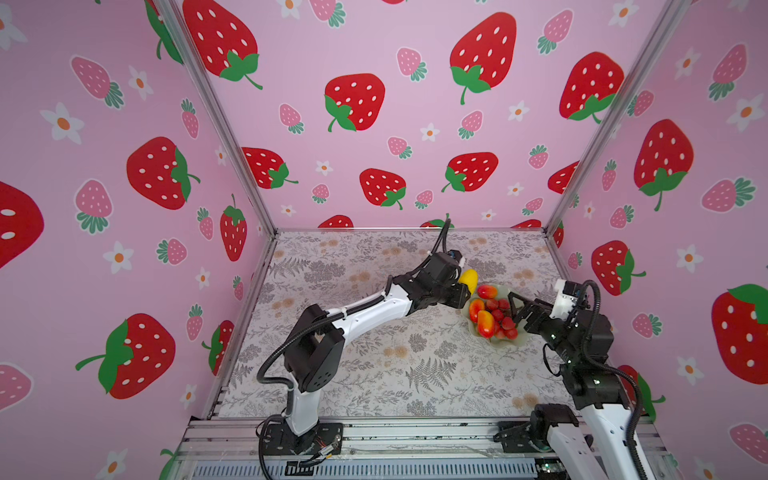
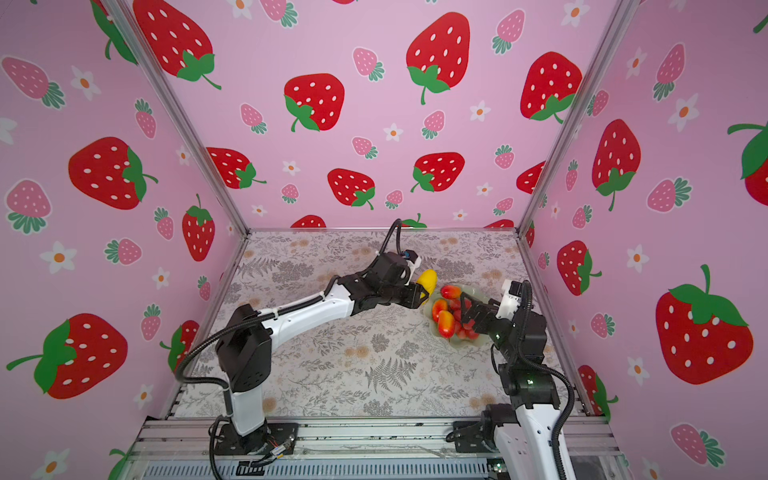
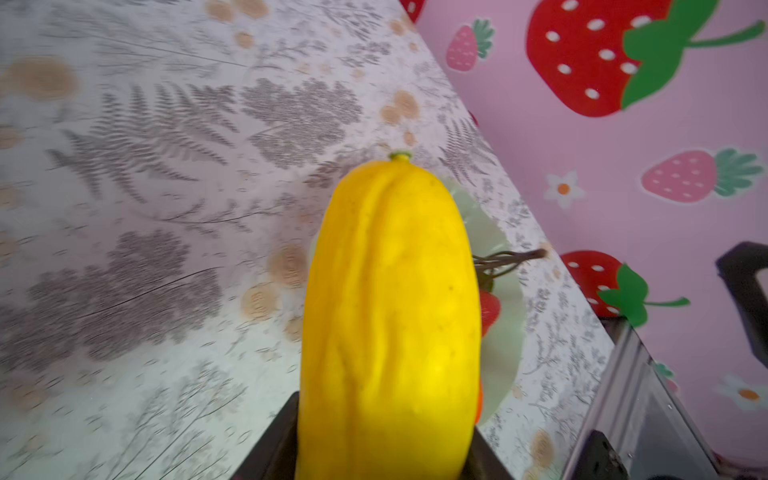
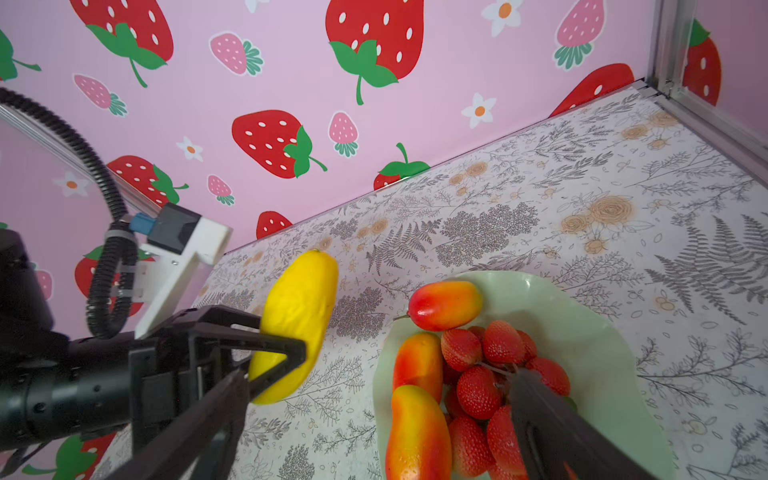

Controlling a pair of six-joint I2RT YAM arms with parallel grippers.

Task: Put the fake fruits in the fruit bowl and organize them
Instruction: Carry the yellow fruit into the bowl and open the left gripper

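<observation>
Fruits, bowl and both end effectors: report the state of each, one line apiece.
Long plain yellow mango shape: clamped, outside the bowl, beside its rim.
Three small glossy red-orange-yellow mango shapes: lying in the bowl.
Bunch of small red berries: in the bowl, beside them.
Pale mint-green scalloped bowl: upright on the table.
Left end effector: shut on the yellow mango shape.
Right end effector: open, empty, over the berries.

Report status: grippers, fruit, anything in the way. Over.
Left gripper shut on yellow mango, just outside fruit bowl. Right gripper open, over the berry bunch in the bowl. Three red-orange mangoes in too. Right gripper may crowd the drop.
</observation>
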